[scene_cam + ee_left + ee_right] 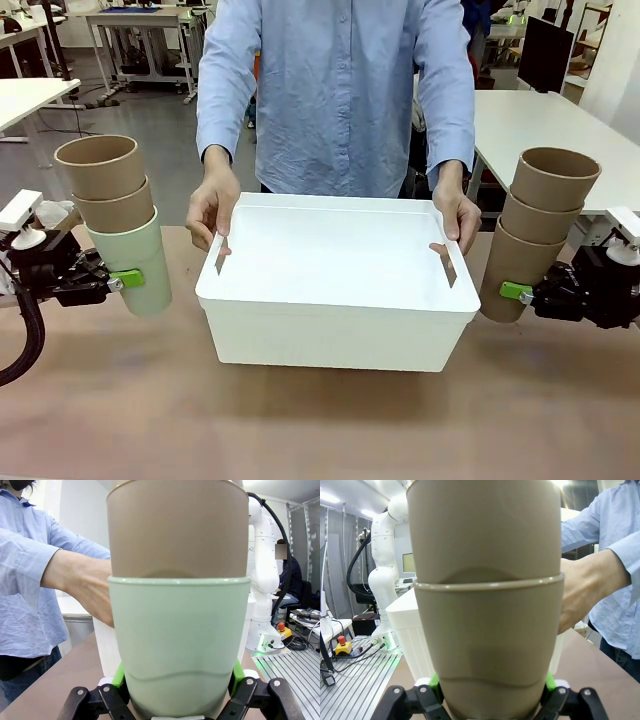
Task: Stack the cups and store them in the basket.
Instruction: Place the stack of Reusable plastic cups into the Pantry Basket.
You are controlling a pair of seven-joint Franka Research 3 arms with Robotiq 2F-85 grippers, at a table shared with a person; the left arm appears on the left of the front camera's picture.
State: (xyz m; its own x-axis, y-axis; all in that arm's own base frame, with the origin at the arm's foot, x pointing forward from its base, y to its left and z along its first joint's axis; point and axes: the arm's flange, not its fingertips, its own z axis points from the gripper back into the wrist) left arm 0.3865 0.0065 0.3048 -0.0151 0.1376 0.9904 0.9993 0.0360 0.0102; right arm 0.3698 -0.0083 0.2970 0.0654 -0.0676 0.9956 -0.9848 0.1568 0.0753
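The white basket (340,300) is in the air over mid-table, held at both short ends by a person's hands (212,210). Left of it, my left gripper (118,280) is shut on a mint green cup (135,260) with two tan cups (105,185) nested in it, the stack tilted and lifted off the table. In the left wrist view the green pads (119,676) clamp the mint cup (180,645) low down. Right of the basket, my right gripper (520,292) is shut on a stack of three tan cups (535,235). The right wrist view shows the bottom tan cup (487,640) between the green pads (434,681).
The person stands at the far edge behind the basket. Bare brown table (320,420) lies in front of the basket. White tables (560,120) stand farther back. The basket wall (106,650) shows behind the mint cup, and the other arm (382,570) rises beyond the basket.
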